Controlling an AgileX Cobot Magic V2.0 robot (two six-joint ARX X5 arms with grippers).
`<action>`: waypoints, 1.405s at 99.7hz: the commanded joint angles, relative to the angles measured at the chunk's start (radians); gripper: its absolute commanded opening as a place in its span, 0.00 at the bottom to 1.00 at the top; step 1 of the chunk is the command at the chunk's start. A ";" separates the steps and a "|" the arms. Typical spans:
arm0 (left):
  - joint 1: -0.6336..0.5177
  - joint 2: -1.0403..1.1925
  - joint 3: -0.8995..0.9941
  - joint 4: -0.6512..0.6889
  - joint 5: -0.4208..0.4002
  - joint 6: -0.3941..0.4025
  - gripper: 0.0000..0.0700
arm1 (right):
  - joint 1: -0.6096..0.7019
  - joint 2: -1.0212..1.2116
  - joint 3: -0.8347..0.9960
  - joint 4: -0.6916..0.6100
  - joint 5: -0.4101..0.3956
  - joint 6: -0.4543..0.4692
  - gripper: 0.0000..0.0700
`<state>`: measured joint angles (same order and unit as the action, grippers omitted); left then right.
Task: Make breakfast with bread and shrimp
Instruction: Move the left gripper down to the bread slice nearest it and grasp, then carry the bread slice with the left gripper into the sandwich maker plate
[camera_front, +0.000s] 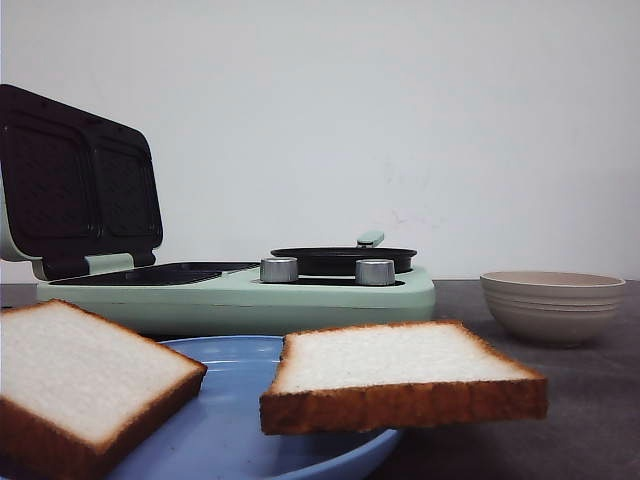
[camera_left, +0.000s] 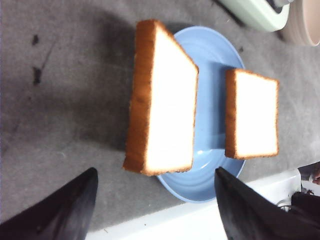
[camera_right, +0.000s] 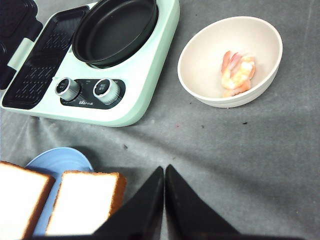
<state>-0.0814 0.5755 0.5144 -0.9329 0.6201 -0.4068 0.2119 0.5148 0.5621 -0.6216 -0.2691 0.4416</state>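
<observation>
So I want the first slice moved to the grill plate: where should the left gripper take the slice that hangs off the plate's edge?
Probably by its two opposite crust edges, coming from above. The overhanging bread slice sits tilted on the blue plate, and the left gripper is open wide.

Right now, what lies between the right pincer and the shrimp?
Only bare grey cloth and the bowl's near wall lie between the right pincer and the shrimp, as the right wrist view shows.

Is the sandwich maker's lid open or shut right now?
Open: the lid stands tilted back, its dark grill plates exposed, above the empty lower plate.
</observation>
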 joint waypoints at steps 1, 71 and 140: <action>-0.008 0.019 0.000 0.021 0.000 0.000 0.57 | 0.001 0.006 0.016 0.008 -0.005 -0.016 0.00; -0.162 0.260 -0.005 0.199 -0.064 -0.006 0.57 | 0.001 0.006 0.016 0.008 -0.018 -0.017 0.00; -0.274 0.414 -0.005 0.347 -0.068 -0.029 0.00 | 0.001 0.006 0.016 0.007 -0.019 -0.031 0.00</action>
<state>-0.3500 0.9810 0.5087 -0.5957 0.5545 -0.4339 0.2119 0.5148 0.5621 -0.6216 -0.2874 0.4206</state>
